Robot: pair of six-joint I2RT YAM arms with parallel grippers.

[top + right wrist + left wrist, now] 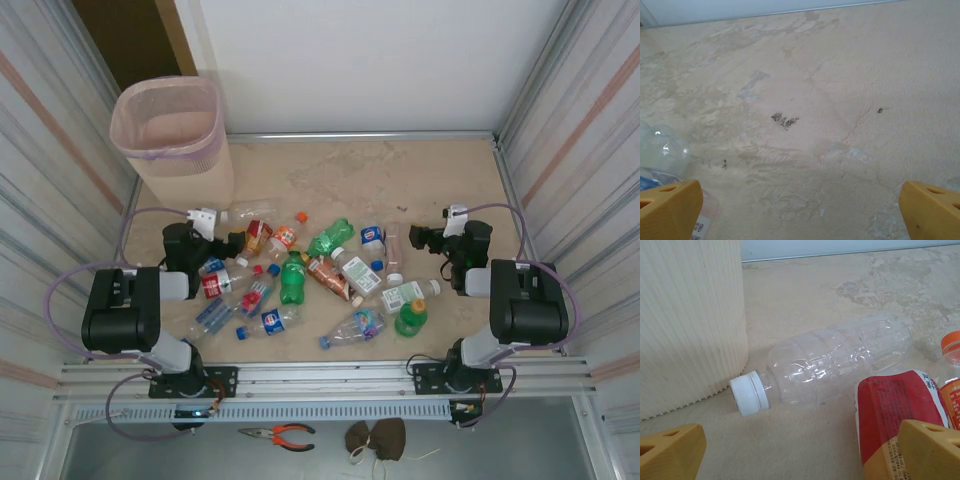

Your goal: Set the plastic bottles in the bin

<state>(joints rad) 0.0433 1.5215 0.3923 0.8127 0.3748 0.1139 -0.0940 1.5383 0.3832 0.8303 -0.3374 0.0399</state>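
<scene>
- desk [420, 170]: bare stretch ahead of the right gripper [425, 240]. The clutter sits between the two grippers.
- bin [170, 130]: upright, ahead and to the left of the left gripper [225, 242]. No bottle visible inside from above, so I'd call the task barely started. The left arm is clearly nearer. The right gripper is well apart from it.
- plastic bottles [310, 275]: all lying flat on the desk, to the right of the left gripper and to the left of the right one.
- clear bottle [835, 362]: straight ahead of the left gripper, on its side. Its long axis runs crosswise to the approach, slightly slanted. Its white cap [749, 392] points left, just beside the bin wall.
- The fingers open left-right, roughly along that axis. My read: roll the wrist before closing, or the jaws meet the bottle end to end.
- red-label bottle [895, 410]: nearer than the clear one, just inside the right finger and partly hidden behind it. Its axis seems to run away from the gripper, so it's likely the easier fit as-is.
- left gripper: spread wide, nothing gripped.
- right gripper [800, 210]: spread wide, empty, bare desk between the fingers. A pale bottle [662, 147] sits just beside its left finger.
</scene>
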